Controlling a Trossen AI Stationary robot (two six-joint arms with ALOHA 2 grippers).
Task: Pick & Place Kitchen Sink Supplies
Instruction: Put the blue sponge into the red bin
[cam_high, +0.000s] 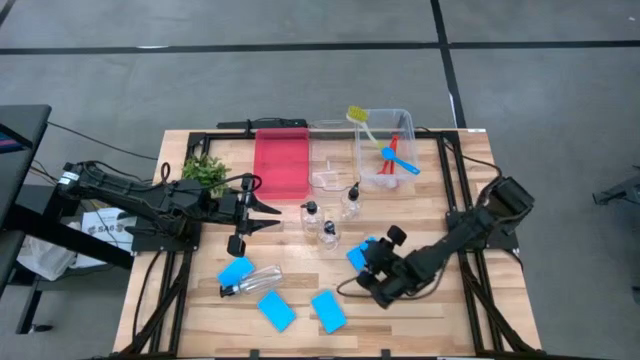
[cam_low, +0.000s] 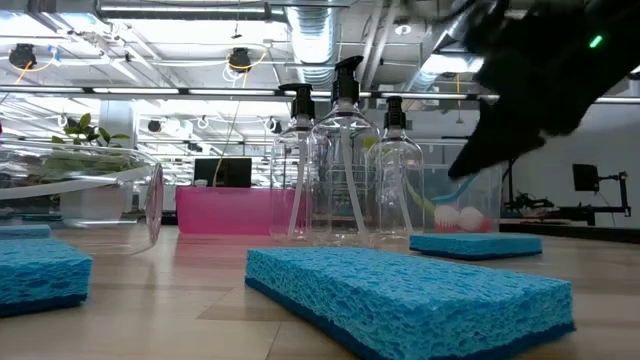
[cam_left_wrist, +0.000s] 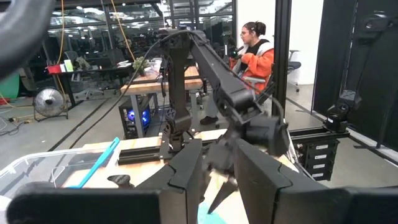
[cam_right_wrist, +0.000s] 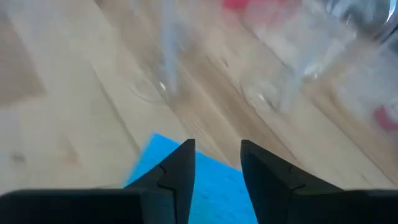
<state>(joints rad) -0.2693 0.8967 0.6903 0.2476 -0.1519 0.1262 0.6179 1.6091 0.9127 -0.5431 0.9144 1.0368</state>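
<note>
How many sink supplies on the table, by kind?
Sponges: 4
Pump bottles: 4 (3 standing, 1 lying)
Brushes: 3 (blue, red, yellow-green)
Total: 11

Just ahead of the black right end effector (cam_right_wrist: 214, 155) lies a bright-blue sponge (cam_right_wrist: 211, 180) on the pale, wood-grained table (cam_high: 440, 320). Beyond it stand clear bottles (cam_high: 330, 235) with black pump tops. Farther off are a red tray (cam_high: 281, 163), a green leafy plant (cam_high: 205, 170), and a clear bin (cam_high: 402, 122) holding blue, red and yellow-green brushes (cam_high: 392, 155).
</note>
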